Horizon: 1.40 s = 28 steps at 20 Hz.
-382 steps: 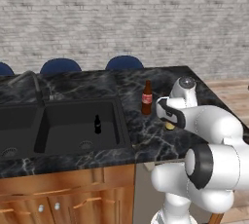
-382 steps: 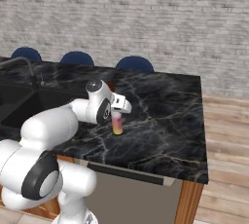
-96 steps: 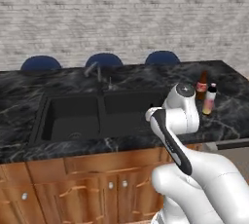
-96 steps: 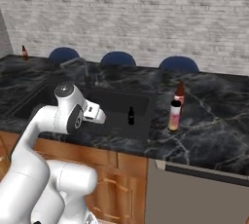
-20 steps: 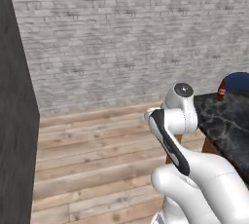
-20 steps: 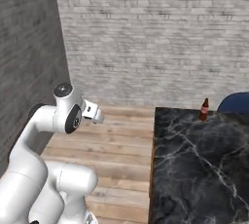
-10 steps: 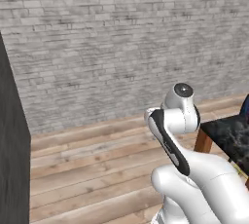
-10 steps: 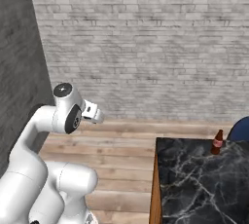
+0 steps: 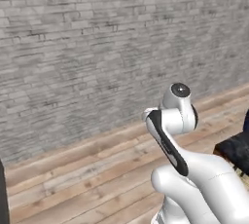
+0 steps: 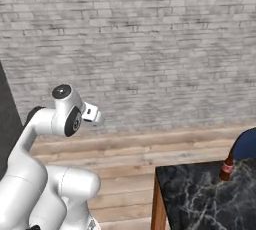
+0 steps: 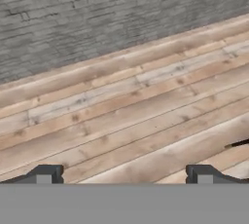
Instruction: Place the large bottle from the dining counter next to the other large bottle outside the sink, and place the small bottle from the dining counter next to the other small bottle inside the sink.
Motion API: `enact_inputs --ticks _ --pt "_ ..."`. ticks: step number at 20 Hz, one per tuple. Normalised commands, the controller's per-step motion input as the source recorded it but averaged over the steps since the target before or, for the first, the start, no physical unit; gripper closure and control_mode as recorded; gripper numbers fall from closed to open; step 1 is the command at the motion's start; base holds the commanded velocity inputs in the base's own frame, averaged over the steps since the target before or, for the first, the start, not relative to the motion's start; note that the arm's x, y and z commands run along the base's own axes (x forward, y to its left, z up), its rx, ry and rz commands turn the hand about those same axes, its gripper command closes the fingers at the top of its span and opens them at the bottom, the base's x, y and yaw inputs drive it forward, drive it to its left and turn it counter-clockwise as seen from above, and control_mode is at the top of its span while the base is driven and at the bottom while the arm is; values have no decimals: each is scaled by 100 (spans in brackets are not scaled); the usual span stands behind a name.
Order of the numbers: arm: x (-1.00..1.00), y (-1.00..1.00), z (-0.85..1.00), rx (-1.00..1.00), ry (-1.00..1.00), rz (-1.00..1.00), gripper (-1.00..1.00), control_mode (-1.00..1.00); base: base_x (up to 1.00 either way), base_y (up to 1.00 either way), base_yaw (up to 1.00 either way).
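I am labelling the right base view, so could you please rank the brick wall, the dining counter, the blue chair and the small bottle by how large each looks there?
1. brick wall
2. dining counter, cut by the frame
3. blue chair, mostly cropped, so unsure
4. small bottle

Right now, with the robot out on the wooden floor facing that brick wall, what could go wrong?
1. The counter corner is close beside the robot's white body, so a turning base might clip it.
2. The small bottle stands near the counter's edge by a blue chair; a bump could tip it.
3. The gripper has its jaws wide and empty, pointed at bare floor, so lining up on so small a bottle may take care.
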Motion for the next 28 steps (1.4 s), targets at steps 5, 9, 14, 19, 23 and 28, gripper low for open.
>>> enact_inputs --ticks 5,9,14,19,23,28 --pt "0 0 0 0 0 0 -100 100 42 41 -45" --pt "0 0 0 0 0 0 -100 100 42 47 -45" --pt "0 0 0 0 0 0 -100 100 41 56 -44" --pt "0 0 0 0 0 0 -100 100 38 58 -44" --pt "0 0 0 0 0 0 -100 100 35 56 -46" --pt "0 0 0 0 0 0 -100 100 34 56 -46"
